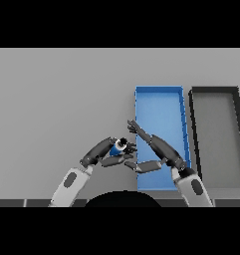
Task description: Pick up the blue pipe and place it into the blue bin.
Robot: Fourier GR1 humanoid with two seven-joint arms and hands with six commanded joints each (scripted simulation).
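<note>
A small blue pipe [115,149] with a dark and white end sits in my left hand [102,152], whose fingers and thumb curl round it, just left of the blue bin [160,97]. My right hand [159,148] lies over the bin's near left part with fingers straight, pointing up-left towards the pipe. Its thumb reaches close to my left hand's fingers. The bin is long and rectangular, and my right arm covers its near right corner.
A dark grey bin [214,90] stands right beside the blue bin on its right. Bare grey table [61,99] spreads to the left and behind both bins.
</note>
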